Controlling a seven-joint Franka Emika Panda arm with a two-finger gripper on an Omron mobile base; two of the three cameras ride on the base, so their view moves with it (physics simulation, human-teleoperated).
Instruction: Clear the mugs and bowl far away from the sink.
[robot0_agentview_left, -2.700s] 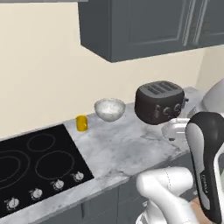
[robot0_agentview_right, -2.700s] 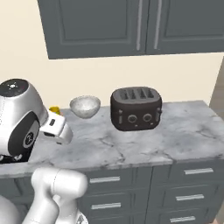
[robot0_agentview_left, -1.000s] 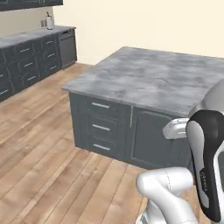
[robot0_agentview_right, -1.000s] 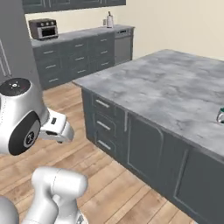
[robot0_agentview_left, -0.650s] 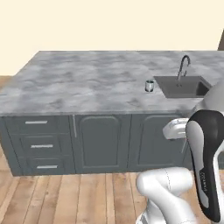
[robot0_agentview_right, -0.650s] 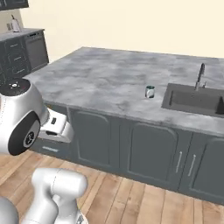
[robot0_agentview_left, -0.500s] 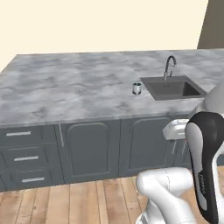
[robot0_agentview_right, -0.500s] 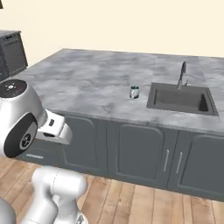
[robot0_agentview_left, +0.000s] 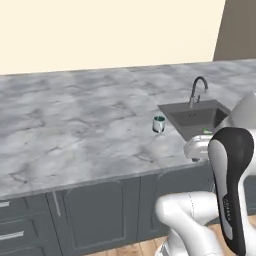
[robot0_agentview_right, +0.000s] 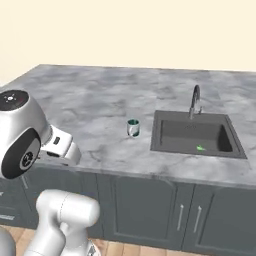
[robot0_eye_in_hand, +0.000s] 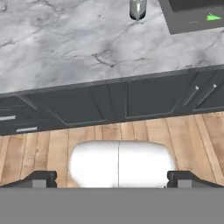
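Pale grey-white mug, teal inside, stood upright on the marbled counter just left of the sink.

The mug (robot0_agentview_left: 158, 124) sat well back from the counter's front edge, apart from the sink (robot0_agentview_left: 197, 119) rim, its axis vertical; the faucet (robot0_agentview_left: 198, 89) rose at the basin's far side. The gripper (robot0_eye_in_hand: 118, 177) pointed down toward the floor short of the cabinet fronts, fingertips spread wide and holding nothing; the mug lay ahead of it and well apart, up on the counter. Judged: a forward, rising reach was needed. A small green item (robot0_agentview_right: 200, 148) lay in the basin. Bare counter (robot0_agentview_right: 80, 100) stretched left; nothing blocked the approach.
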